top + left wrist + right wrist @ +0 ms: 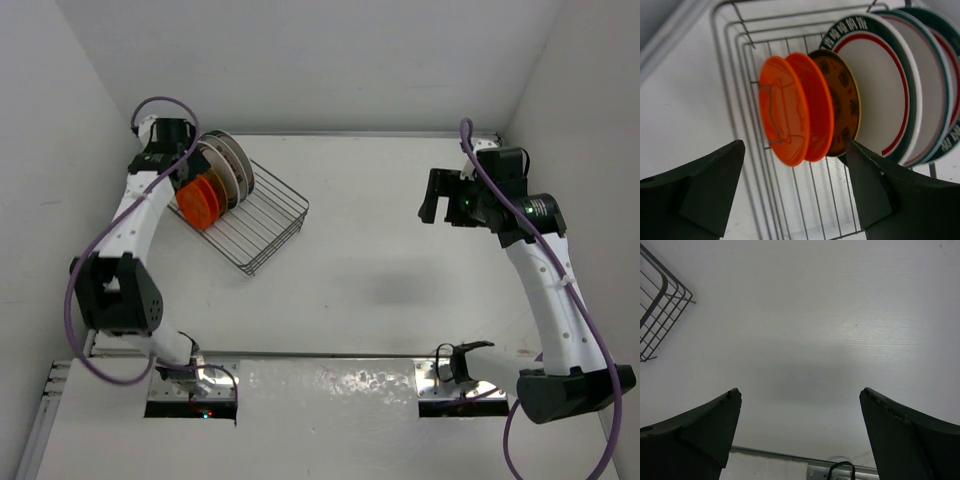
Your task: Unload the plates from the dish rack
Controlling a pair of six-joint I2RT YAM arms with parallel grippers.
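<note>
Orange plates (790, 117), patterned plate (840, 107) (pattern clear from left wrist)

Plain white table (380, 220) is spreading out beneath the right claw (800, 391), w/ a soft grey shadow (805, 382) lying directly under it. Metal rail (790, 456) is running across the near edge, behind the claw. Glossy sheet (330, 385) is lying just past that rail. White walls (330, 60) are closing in the far side & both flanks.
</note>
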